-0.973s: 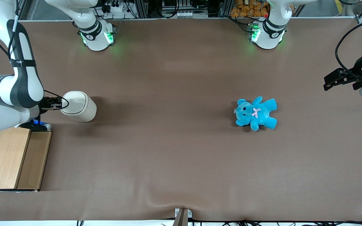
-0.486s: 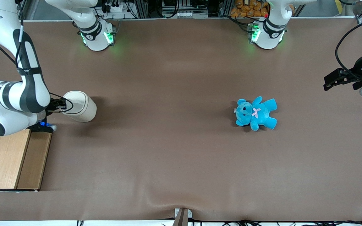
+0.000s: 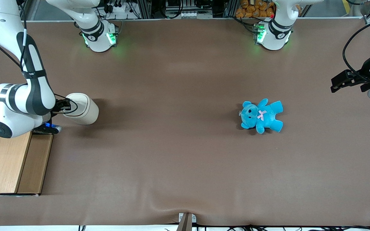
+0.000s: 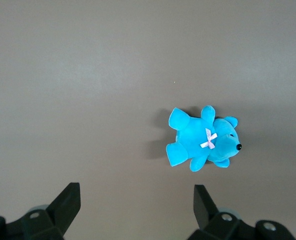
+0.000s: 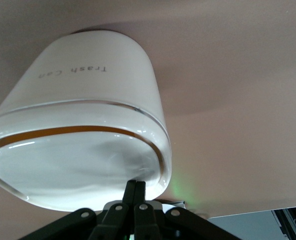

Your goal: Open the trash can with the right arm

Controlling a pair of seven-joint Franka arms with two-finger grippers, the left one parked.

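Observation:
The cream-white trash can (image 3: 81, 108) stands upright on the brown table toward the working arm's end, its flat lid down. In the right wrist view the trash can (image 5: 88, 120) fills about the left half of the frame, with "Trash Can" lettering on its side. My right gripper (image 3: 65, 106) is shut, its two black fingers pressed together with nothing between them. The fingertips (image 5: 136, 186) sit at the edge of the lid (image 5: 73, 167), touching or nearly touching its rim. The white right arm (image 3: 21, 99) bends down beside the can.
A wood-panelled wire-mesh box (image 3: 13, 162) stands nearer the front camera than the arm. A blue teddy (image 3: 261, 115) lies on the table toward the parked arm's end; it also shows in the left wrist view (image 4: 202, 139).
The right arm has shifted toward the trash can, bringing the shut gripper from beside the lid edge onto it. The can and teddy have not moved.

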